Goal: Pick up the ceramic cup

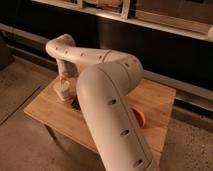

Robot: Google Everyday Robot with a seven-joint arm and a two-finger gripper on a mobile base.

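Ceramic cup (64, 91): small, pale cream, round, squat. It is on or just over the light wooden counter (160, 102), near the left end in the camera view and closer to the far edge than the near one. Looks upright, bottom at about counter level; cannot tell if it is lifted at all.

End effector (63, 84): directly above the cup, pointing straight down from the wrist, its tip overlapping the cup's top. Cannot tell whether the end effector is apart, together or clamped on the cup.

Arm (107, 107): cream-white, thick, dotted with small round holes, and fills the middle of the view. It rises from the lower foreground right of the cup and bends at a big elbow right of and behind the cup. A thinner link then runs left to a second bend above the cup and drops to it.

Dark patch (76, 106): just right of the cup and a bit nearer, on the counter at the arm's edge. Mostly hidden by the arm; cannot tell what it is.

Red-orange bowl (139, 117): well right of the cup, on the counter, only a sliver of it showing past the arm.

Floor (25, 145): grey, speckled, left of and in front of the cup, below the counter.

Behind the cup there is a dark wall or cabinet front. A pale horizontal rail (170, 25) runs high above and to the right of the cup.
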